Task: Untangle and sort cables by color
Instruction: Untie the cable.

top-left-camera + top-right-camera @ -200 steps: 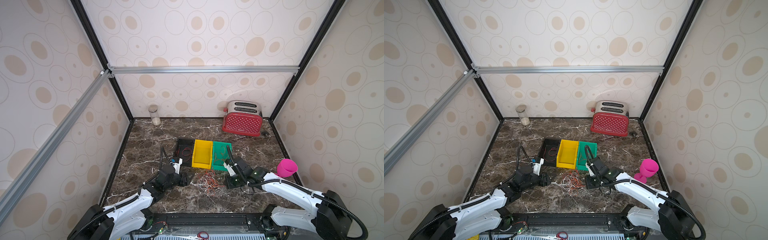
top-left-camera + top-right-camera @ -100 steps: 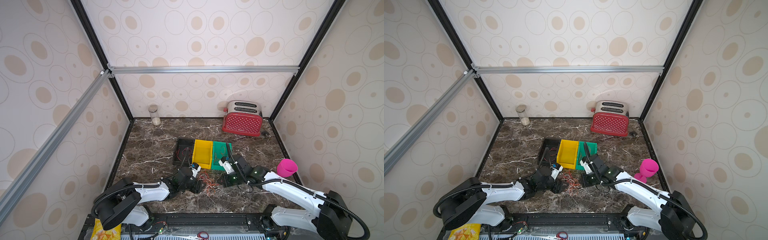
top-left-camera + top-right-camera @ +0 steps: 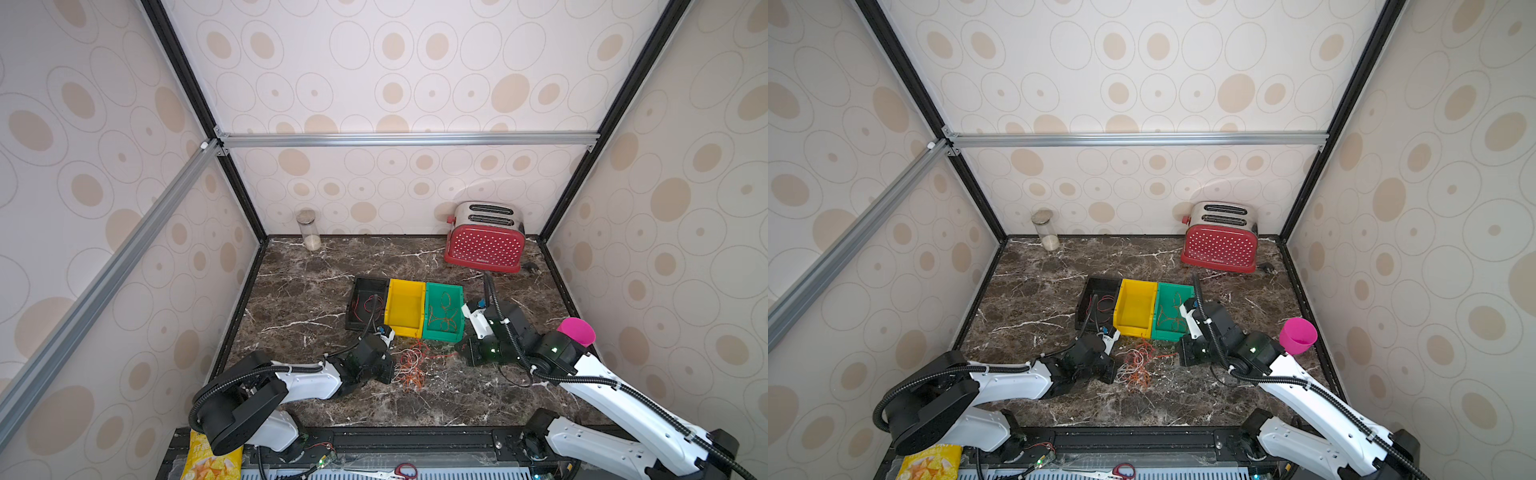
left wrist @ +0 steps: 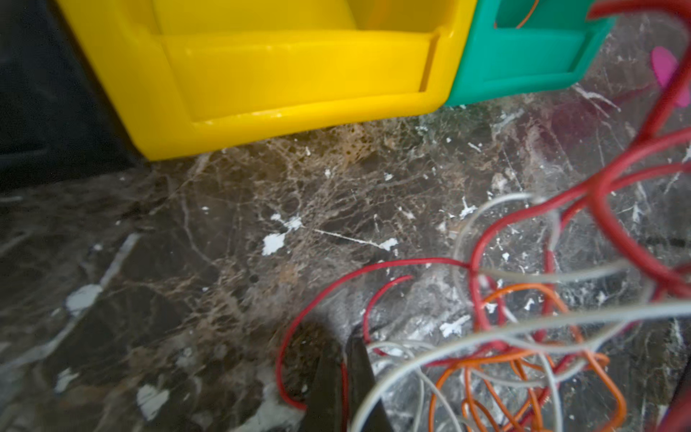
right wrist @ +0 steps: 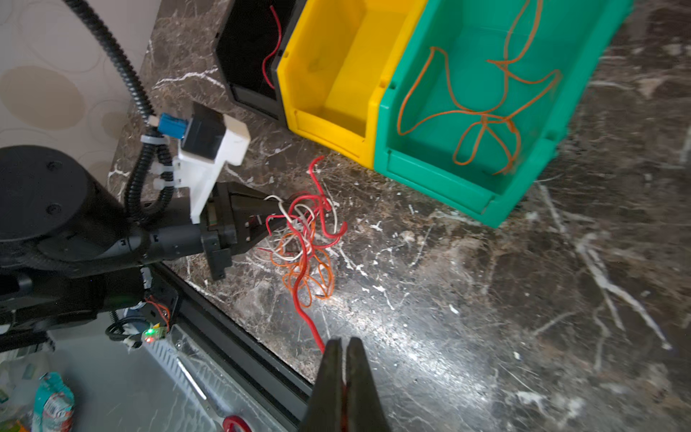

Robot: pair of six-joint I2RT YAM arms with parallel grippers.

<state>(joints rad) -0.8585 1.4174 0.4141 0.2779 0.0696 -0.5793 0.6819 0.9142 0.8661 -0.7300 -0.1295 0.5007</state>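
Cream walls [image 3: 395, 62] patterned with beige ovals on three sides, black corner posts [image 3: 239, 189], silver rail [image 3: 407, 139] across the back, dark brown marble top [image 3: 299, 291] veined white, red dotted toaster [image 3: 484, 245] and glass jar [image 3: 309, 230] against the back wall, soft even light

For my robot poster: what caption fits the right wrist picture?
Right end effector pinching a red cable that trails from the tangle.

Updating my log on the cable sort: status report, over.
Left gripper shut on red cable at tangle. Right gripper shut on red strand trailing from it. Red, white, orange knotted near yellow bin. Nothing blocking.
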